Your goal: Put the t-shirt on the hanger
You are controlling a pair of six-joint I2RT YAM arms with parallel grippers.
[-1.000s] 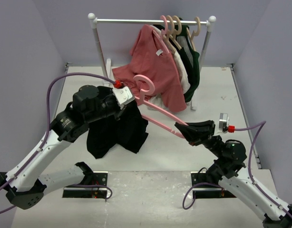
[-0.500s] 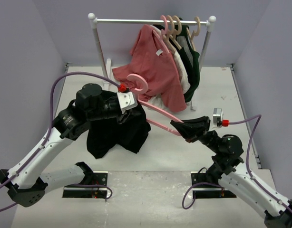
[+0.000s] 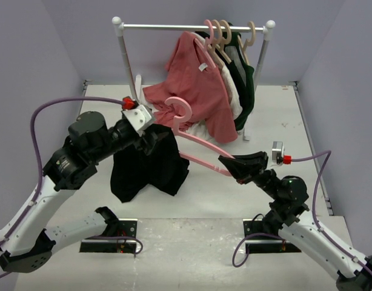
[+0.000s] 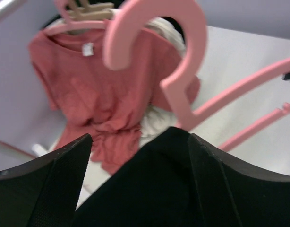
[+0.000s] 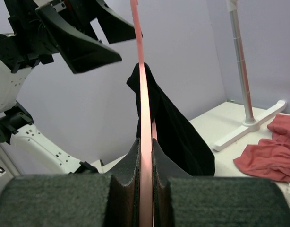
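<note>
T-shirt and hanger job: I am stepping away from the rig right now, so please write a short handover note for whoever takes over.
Right gripper: shut on the hanger, fingers clamped on the end of one arm, holding it up off the table.
Left gripper: open near the hook end, with t-shirt cloth just past its fingertips.
Done: the t-shirt hangs bunched from the hanger arm away from the right gripper.
Left: the arm toward the right gripper is bare. The shirt likely needs to be regrasped, drawn over that arm, and its neck settled at the hook.
</note>
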